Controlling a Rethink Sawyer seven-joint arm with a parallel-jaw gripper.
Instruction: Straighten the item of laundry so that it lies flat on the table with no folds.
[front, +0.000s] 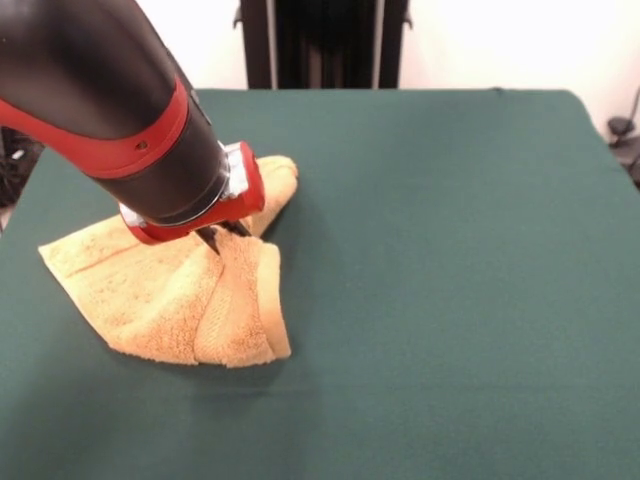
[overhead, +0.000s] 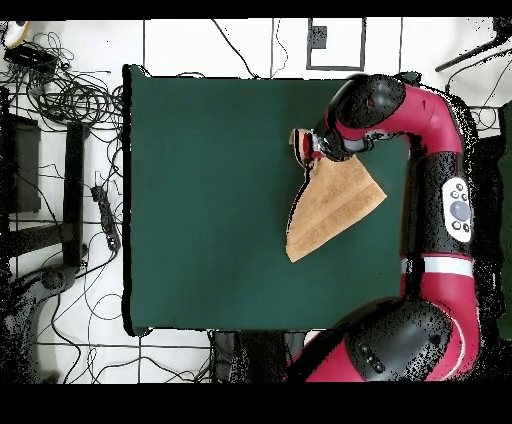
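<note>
The golden-orange towel (front: 160, 300) lies crumpled on the left part of the green table (front: 450, 250), folded over itself, with a thick ridge running from the gripper down to its near edge. My gripper (front: 224, 235) points down onto the towel's upper middle, and its dark tips pinch a raised fold there. The large black and red wrist hides the towel's far part. In the overhead view the towel (overhead: 335, 200) shows as a folded triangle on the table (overhead: 210, 200) near the right edge, with my gripper (overhead: 315, 150) at its top corner.
The robot's pedestal (front: 325, 40) stands behind the table's far edge. Cables and dark equipment (overhead: 60, 90) lie on the floor beyond the table's left side in the overhead view. The arm (overhead: 440, 200) runs along the table's right edge there.
</note>
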